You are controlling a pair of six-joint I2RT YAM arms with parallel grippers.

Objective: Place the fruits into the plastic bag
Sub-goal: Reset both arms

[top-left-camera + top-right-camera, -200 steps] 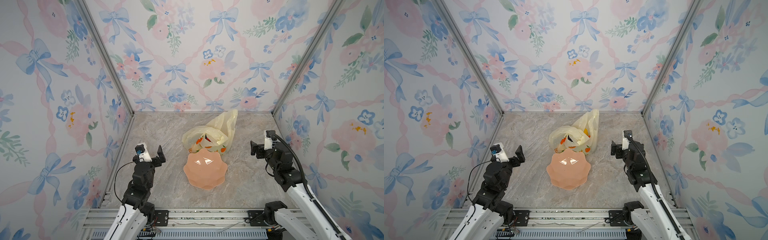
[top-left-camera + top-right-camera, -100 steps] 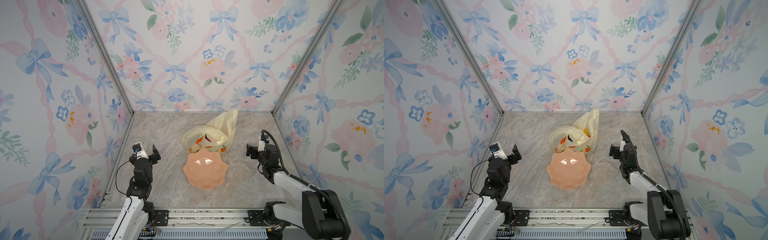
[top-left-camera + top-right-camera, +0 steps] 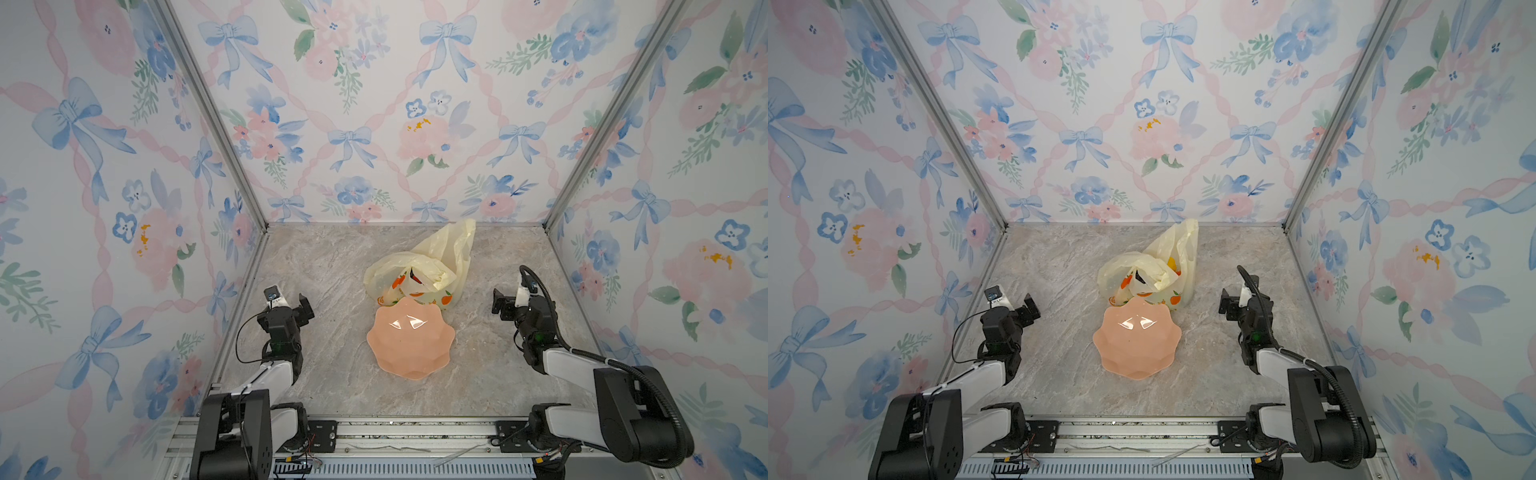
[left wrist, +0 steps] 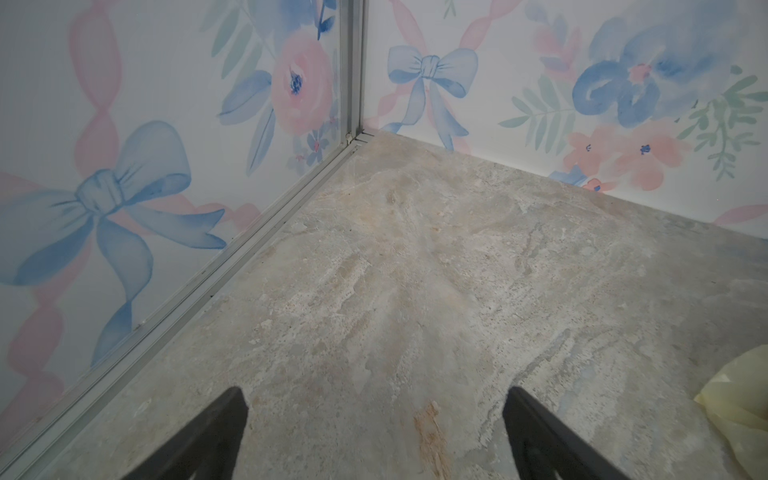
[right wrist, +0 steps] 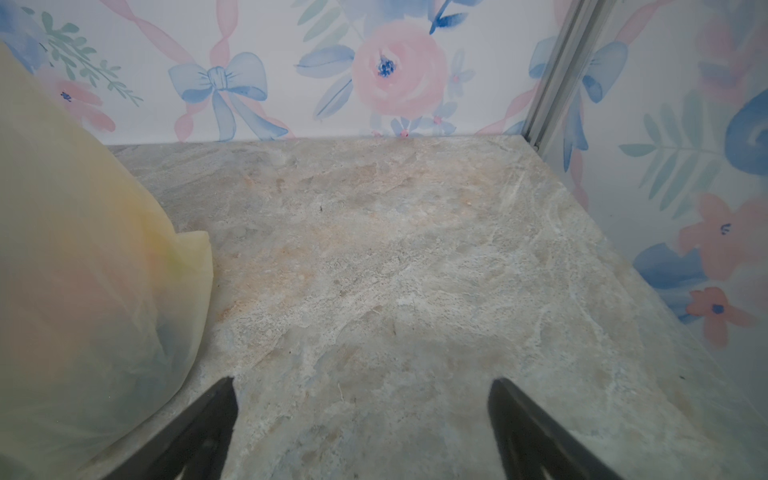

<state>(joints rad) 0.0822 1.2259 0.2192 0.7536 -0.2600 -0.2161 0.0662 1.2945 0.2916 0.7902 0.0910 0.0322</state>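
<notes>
1. My left tool stands open with nothing between its jaws. It hangs low over the bare worktop, near the left wall.
2. My right tool is open too and holds nothing. It sits over the worktop on the right side, with the plastic bag just beside it in the right wrist view.
3. In both top views the bag stands crumpled in the middle of the worktop, towards the back wall, with one handle pointing up.
4. The fruits show as yellow, orange and dark patches in the bag's mouth. I cannot tell which is which.
5. A pink scalloped bowl lies just in front of the bag, between my two arms. Its far rim overlaps the bag's base from above, so I cannot tell whether they touch.
</notes>
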